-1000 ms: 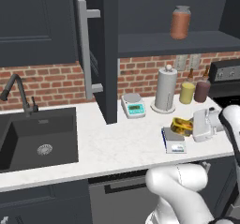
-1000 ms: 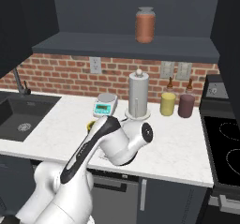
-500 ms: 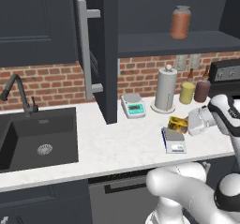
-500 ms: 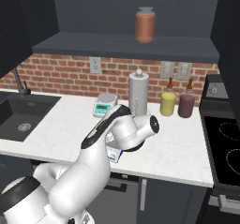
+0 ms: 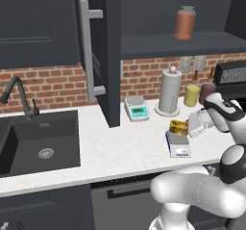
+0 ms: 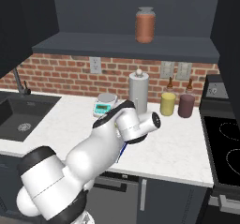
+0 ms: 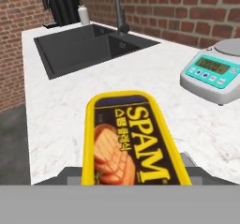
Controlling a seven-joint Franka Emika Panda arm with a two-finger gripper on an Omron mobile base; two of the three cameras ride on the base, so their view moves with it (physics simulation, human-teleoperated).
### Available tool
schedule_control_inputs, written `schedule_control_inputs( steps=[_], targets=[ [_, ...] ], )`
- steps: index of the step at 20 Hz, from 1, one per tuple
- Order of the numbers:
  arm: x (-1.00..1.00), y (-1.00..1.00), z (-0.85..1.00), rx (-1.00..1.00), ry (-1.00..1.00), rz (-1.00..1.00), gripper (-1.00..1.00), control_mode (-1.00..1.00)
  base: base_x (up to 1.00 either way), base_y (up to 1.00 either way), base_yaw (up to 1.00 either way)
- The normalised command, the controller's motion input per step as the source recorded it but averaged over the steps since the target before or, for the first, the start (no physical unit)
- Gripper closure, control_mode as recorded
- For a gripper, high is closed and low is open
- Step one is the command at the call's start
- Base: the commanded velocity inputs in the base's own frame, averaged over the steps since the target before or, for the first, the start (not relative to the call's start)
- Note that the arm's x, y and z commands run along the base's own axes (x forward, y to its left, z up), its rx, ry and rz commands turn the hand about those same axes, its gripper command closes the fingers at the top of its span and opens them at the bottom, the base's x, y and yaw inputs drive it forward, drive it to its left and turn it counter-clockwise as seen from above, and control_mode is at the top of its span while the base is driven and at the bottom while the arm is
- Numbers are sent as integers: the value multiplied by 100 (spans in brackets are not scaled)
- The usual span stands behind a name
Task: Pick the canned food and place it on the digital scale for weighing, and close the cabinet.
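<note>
The canned food (image 5: 178, 127) sits at center right of the left base view, held just above the digital scale (image 5: 178, 146), whose white display strip faces the counter edge. The gripper (image 5: 192, 126) is just beside the tin on its right, and its jaws look closed around the tin, though the fingertips themselves are hidden. In the hand view the yellow tin (image 7: 132, 141) takes up the lower middle, label up, with the grey platform (image 7: 190, 164) peeking out beside it.

The cabinet (image 5: 108, 56) is open, its door edge with the long bar handle (image 5: 86, 51) sticking out toward the camera. On its shelf, upper right, stands an orange-brown jar (image 5: 185, 23) with a grey lid. A white scale (image 5: 136, 108) with a teal display sits on the counter behind.
</note>
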Motion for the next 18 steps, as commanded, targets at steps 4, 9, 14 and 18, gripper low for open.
schedule_control_inputs(
  steps=[4,9,14,18],
  targets=[
    [1,0,-20,-8,-2,0,100,-100,0,0,0],
    [0,0,-17,-6,-2,0,100,-100,0,0,0],
    [0,0,-24,-3,0,0,100,-100,0,0,0],
    [0,0,-21,-1,-7,0,100,-100,0,0,0]
  ],
)
